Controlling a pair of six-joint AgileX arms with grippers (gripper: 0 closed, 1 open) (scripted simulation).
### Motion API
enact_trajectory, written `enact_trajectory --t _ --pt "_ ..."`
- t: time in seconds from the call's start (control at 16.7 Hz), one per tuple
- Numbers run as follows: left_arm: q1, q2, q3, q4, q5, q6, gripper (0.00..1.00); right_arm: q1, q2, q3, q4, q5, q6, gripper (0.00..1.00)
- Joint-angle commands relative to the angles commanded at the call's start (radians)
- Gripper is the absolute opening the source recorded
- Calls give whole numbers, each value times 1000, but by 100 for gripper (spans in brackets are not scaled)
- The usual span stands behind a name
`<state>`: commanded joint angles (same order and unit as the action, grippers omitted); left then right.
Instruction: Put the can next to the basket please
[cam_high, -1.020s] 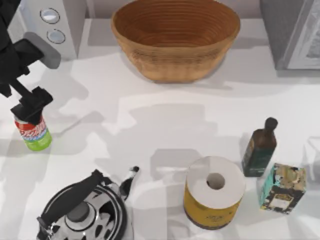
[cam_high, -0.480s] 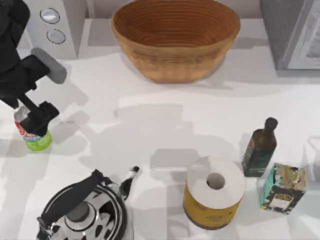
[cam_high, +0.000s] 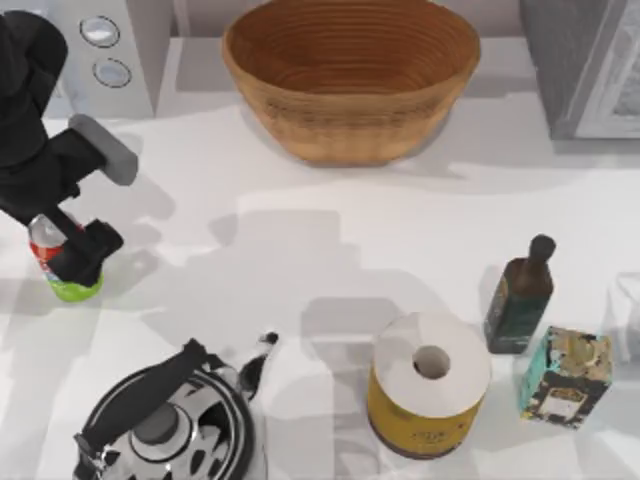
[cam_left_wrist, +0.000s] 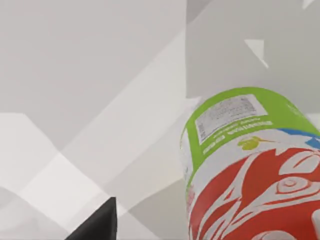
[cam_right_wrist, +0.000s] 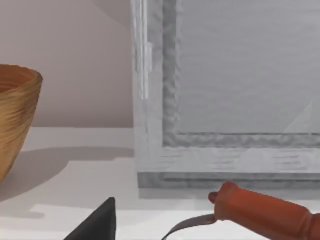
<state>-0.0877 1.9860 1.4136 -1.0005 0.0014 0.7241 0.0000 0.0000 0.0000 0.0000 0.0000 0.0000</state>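
Observation:
The can (cam_high: 63, 287) stands upright near the table's left edge, red above and lime green below. My left gripper (cam_high: 75, 250) is down over it, hiding most of its top and label. In the left wrist view the can (cam_left_wrist: 250, 160) sits close up beside one dark fingertip (cam_left_wrist: 100, 225), with a gap between them, so the gripper is open around it. The wicker basket (cam_high: 350, 120) stands at the back centre, well away from the can. One fingertip (cam_right_wrist: 97, 225) of my parked right gripper shows in its wrist view, with the basket (cam_right_wrist: 15, 115) off to one side.
A black-and-white kettle (cam_high: 165, 420) sits at the front left. A yellow cylinder (cam_high: 430, 385), a dark bottle (cam_high: 518, 295) and a small box (cam_high: 565, 375) stand at the front right. Appliances (cam_high: 105, 50) (cam_high: 585, 60) occupy the back corners. An orange-handled knife (cam_right_wrist: 265, 212) lies near the right gripper.
My left gripper has come down and slightly rightward over the can, covering more of its label. The can has stayed in place.

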Motion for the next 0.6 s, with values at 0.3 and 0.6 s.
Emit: enact_trajectory --t 0.3,0.6 --pt "0 0 0 0 0 0 55 0 0 0 0 0 0 100" --pt "0 0 0 0 0 0 17 0 0 0 0 0 0 100"
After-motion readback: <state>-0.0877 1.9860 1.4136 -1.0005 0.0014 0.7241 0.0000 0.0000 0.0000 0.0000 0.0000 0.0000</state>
